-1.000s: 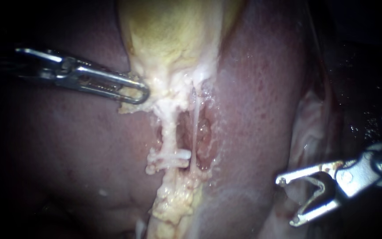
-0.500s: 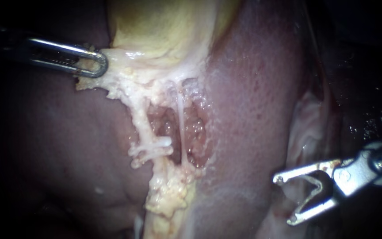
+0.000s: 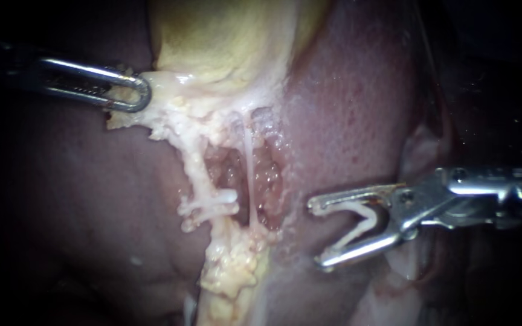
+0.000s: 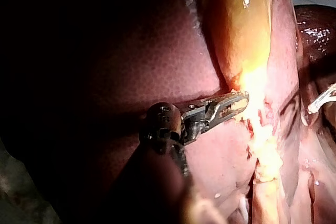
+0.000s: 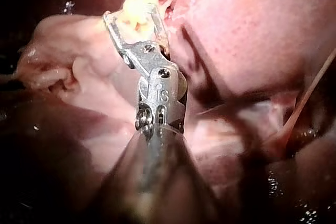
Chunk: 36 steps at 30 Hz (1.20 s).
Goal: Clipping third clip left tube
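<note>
The left tube [image 3: 196,172] is a thick pale strand running down from the yellow gallbladder [image 3: 225,42]. Two white clips [image 3: 212,200] cross it low down. The thin right tube [image 3: 248,163] hangs beside it. My left instrument [image 3: 137,92] is shut on the pale tissue at the gallbladder's base and holds it taut; its own view shows the same grip [image 4: 237,102]. My right instrument [image 3: 316,233] lies right of the tubes, apart from them, over the liver [image 3: 357,102]. Its jaws stand wide apart and carry a white clip [image 3: 357,223], also seen in its own view [image 5: 131,17].
Fatty yellow tissue [image 3: 231,265] continues below the clips. A raw reddish pocket [image 3: 267,181] lies between and behind the two tubes. Pale folded tissue [image 3: 418,151] sits behind my right instrument.
My right instrument has moved left toward the tubes with its clip. A second ago my left instrument pulled the gallbladder's base up and left, slanting the left tube; since then it has barely moved.
</note>
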Motion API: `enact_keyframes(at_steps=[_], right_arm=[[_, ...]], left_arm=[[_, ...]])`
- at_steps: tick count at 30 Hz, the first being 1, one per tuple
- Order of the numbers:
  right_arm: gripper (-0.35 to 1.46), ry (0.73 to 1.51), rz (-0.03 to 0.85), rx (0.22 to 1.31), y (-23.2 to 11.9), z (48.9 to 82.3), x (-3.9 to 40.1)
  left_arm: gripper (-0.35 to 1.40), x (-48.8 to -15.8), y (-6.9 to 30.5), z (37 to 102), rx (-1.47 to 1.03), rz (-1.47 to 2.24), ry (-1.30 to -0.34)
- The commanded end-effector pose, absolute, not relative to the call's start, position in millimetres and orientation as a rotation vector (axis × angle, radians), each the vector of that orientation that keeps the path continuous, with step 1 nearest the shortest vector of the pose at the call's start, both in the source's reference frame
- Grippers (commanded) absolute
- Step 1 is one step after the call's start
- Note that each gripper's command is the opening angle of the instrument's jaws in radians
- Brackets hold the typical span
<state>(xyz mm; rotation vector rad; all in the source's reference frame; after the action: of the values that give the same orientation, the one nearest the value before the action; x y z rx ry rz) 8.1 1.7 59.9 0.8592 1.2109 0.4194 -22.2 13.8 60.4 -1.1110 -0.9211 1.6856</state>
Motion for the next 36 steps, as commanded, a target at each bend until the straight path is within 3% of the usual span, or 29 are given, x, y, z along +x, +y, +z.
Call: enact_keyframes(at_steps=[1, 15, 36], right_arm=[[0.5, 1.222, 0.438, 0.864, 1.7, 60.0, 8.5], [0.5, 1.252, 0.528, 0.846, 4.5, 64.1, 15.4], [0.49, 1.246, 0.505, 0.862, 3.6, 69.7, 15.7]], left_arm=[[-0.35, -22.3, 13.8, 60.4, -1.11, 1.686, -0.919], [-0.35, -22.6, 13.7, 60.5, -1.111, 1.687, -0.923], [-0.35, -22.7, 13.5, 60.7, -1.111, 1.689, -0.924]])
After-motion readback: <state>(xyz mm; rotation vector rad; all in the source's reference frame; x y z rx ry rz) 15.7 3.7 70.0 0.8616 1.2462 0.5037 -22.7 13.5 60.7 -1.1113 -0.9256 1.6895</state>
